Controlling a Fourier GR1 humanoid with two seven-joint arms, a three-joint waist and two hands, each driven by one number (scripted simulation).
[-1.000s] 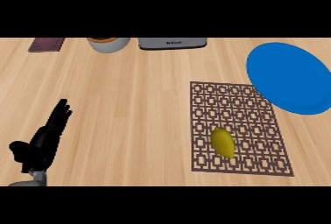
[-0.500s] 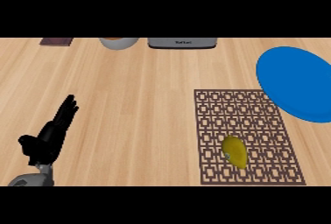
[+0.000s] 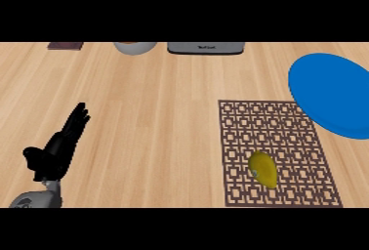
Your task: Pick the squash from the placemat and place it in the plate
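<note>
A small yellow squash [image 3: 264, 169] lies on the near part of a brown patterned placemat [image 3: 275, 124] at the right of the wooden counter. A large blue plate [image 3: 333, 93] sits just beyond and to the right of the mat, its edge overlapping the mat's far right corner. My left hand [image 3: 59, 147] rests open at the lower left, fingers straight and pointing away, well apart from the squash. The right hand does not show.
Along the far edge stand a grey appliance [image 3: 206, 48], a pale bowl [image 3: 134, 47] and a dark flat object [image 3: 66, 46]. Bare wood lies between my left hand and the placemat.
The view has shifted: everything sits farther right, and the mat, squash and plate lower, in the picture than before. My left hand keeps the same open pose; the squash has not moved on the mat.
</note>
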